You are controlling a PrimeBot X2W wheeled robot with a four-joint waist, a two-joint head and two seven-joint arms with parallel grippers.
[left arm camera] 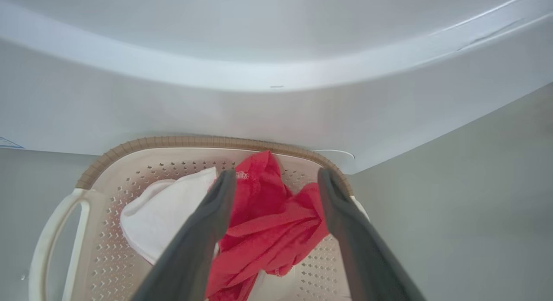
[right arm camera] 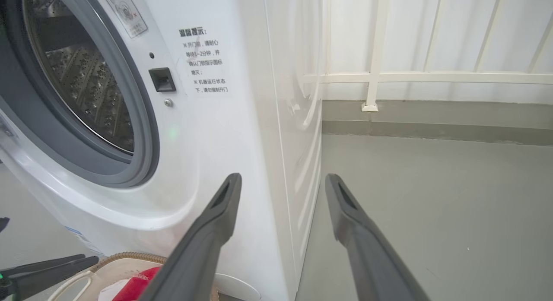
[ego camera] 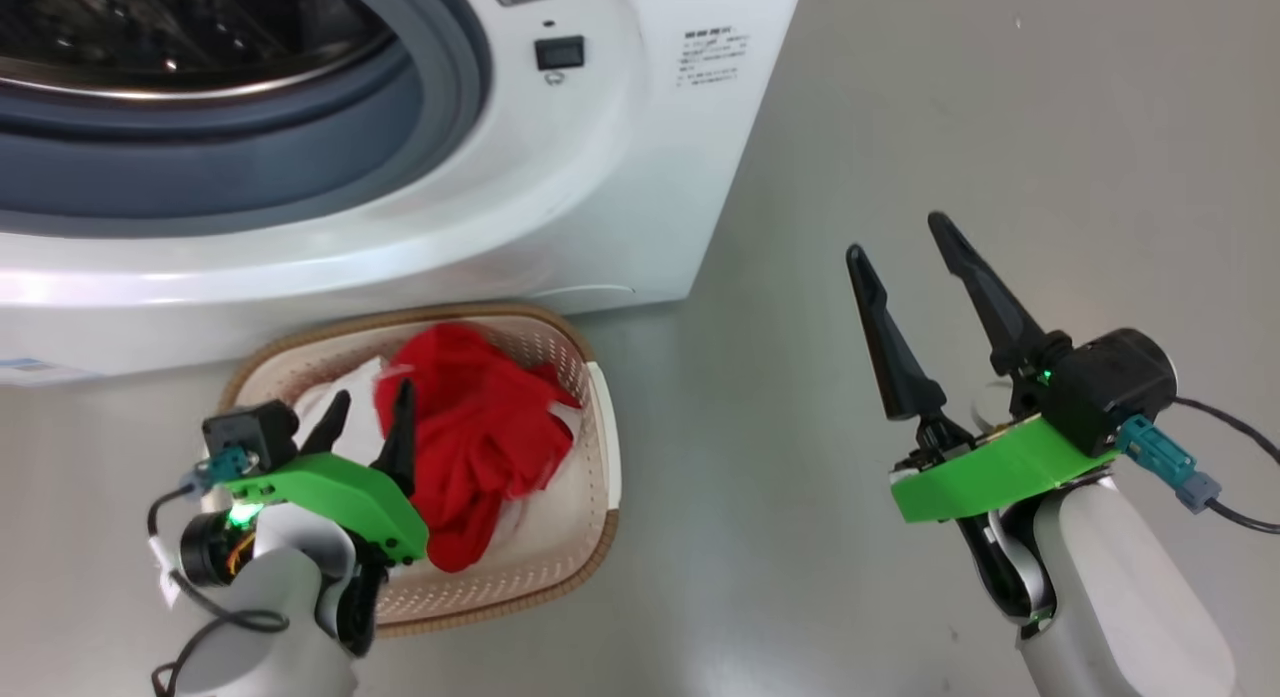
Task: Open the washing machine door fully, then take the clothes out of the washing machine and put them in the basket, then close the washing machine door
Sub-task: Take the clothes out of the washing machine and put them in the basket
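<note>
The white washing machine [ego camera: 600, 177] stands at the top left with its grey rubber ring [ego camera: 300, 167] and steel drum [right arm camera: 82, 89] uncovered; the washing machine door is out of view. On the floor in front sits the basket [ego camera: 590, 537]. Red clothes [ego camera: 480, 437] and a white cloth [left arm camera: 168, 210] lie in it. My left gripper [ego camera: 372, 397] hovers open just above these clothes [left arm camera: 268, 232], holding nothing. My right gripper [ego camera: 897, 237] is open and empty over the floor, right of the machine's front corner [right arm camera: 283, 178].
Grey floor [ego camera: 1000, 97] stretches to the right of the machine. A white railing [right arm camera: 376, 76] with a low kerb runs along the far side. The basket's brown rim [left arm camera: 194, 141] lies close against the machine's base.
</note>
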